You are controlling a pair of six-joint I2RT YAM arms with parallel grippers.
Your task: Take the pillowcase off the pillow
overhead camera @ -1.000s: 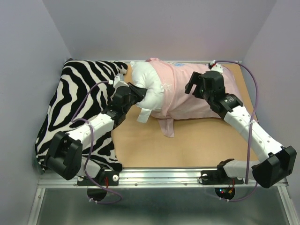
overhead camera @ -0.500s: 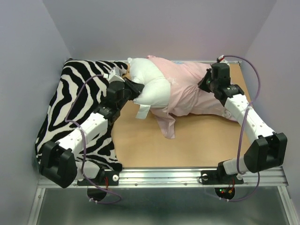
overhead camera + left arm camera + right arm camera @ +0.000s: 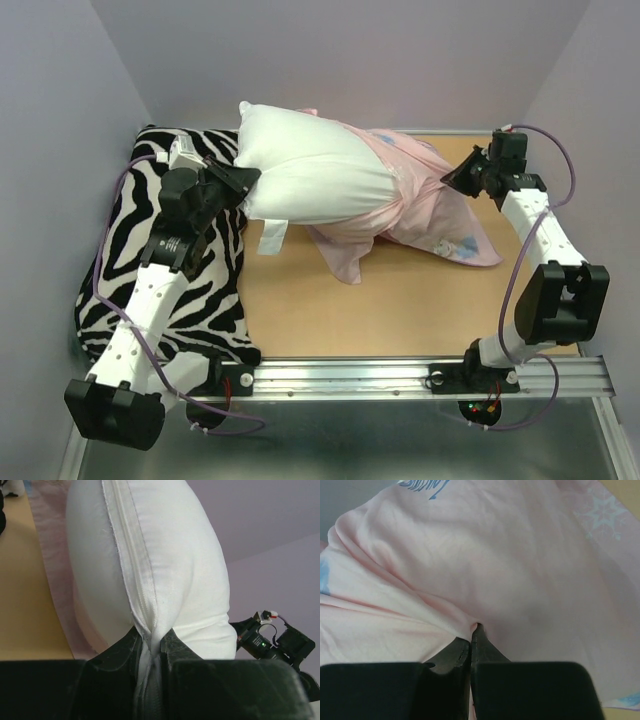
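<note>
Straight ahead of the left gripper [image 3: 245,185] the pillow [image 3: 310,170] fills the way, its seam caught between the jaws; below and behind that gripper lies the zebra-striped cushion [image 3: 150,235]. Ahead of the right gripper [image 3: 452,181] the taut pillowcase [image 3: 425,205] bars passage, and the side wall [image 3: 600,100] stands near behind it. Below the stretched cloth, nearer the arm bases, bare table [image 3: 400,300] lies open
</note>
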